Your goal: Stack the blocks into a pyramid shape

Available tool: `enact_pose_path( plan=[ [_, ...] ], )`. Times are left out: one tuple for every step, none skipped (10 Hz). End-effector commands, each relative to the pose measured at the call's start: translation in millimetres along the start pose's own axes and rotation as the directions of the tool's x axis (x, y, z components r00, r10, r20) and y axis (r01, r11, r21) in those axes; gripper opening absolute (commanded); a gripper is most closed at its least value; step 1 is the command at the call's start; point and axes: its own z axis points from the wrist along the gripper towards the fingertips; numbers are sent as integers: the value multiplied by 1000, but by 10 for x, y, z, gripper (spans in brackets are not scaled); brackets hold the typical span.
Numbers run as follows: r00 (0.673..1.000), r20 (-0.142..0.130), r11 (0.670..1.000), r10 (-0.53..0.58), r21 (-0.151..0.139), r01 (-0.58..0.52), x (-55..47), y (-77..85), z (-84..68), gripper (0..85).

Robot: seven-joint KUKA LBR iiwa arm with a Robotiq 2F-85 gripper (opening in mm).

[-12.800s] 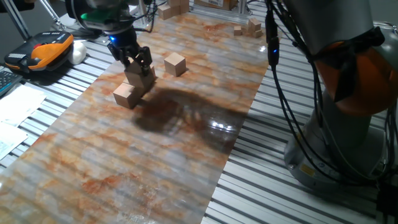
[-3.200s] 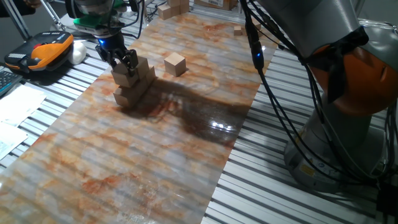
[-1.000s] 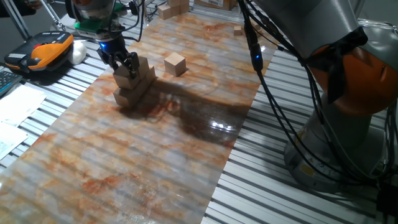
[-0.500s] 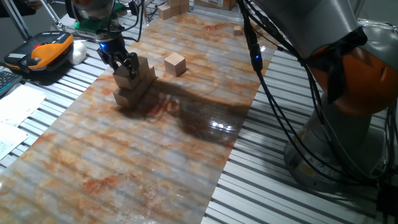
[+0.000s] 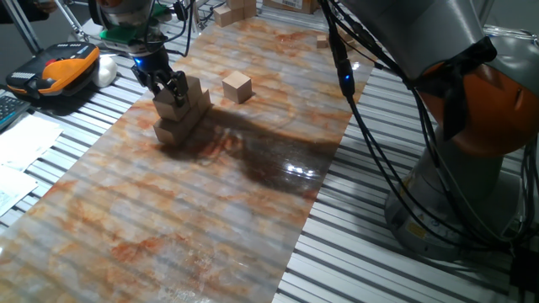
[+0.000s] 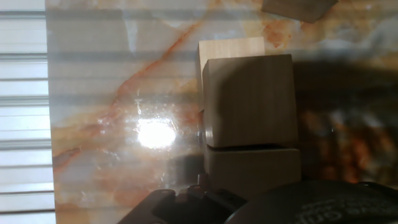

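Observation:
A small pile of light-tan blocks stands at the far left of the marbled mat (image 5: 210, 210). My gripper (image 5: 169, 91) is over it, shut on a block (image 5: 171, 108) that rests on a lower block (image 5: 171, 131). Another raised block (image 5: 195, 91) sits just behind it. A single block (image 5: 237, 85) lies apart to the right. In the hand view the other raised block (image 6: 249, 99) fills the centre, with a paler block (image 6: 230, 46) beyond it, the held one nearer, and the lone block (image 6: 295, 7) at the top edge. My fingertips are hidden there.
An orange-and-black device (image 5: 63, 67) and a white object (image 5: 105, 71) lie on the slatted table left of the mat. Papers (image 5: 25, 143) are at the left edge. More wooden pieces (image 5: 234, 10) sit far back. The arm's base (image 5: 472, 143) and cables (image 5: 354, 76) fill the right.
Earlier the gripper carried a block down beside the first blocks, then onto the pile. Over the last second nothing has visibly moved.

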Motion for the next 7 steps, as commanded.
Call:
enact_pose_path(
  plan=[
    [1000,0,1000,4,2,-4,1,0,0,680],
    [1000,-1,1000,7,2,-7,2,0,-1,680],
    [1000,-1,1000,7,2,-7,2,0,-1,680],
    [1000,1,1000,7,4,-7,4,0,-2,680],
    [1000,-2,1000,5,0,-5,3,-2,-3,680],
    [1000,-3,1000,-10,-5,10,0,-5,-6,680],
    [1000,-8,1000,-24,-15,24,0,-9,-12,680]
  ],
)
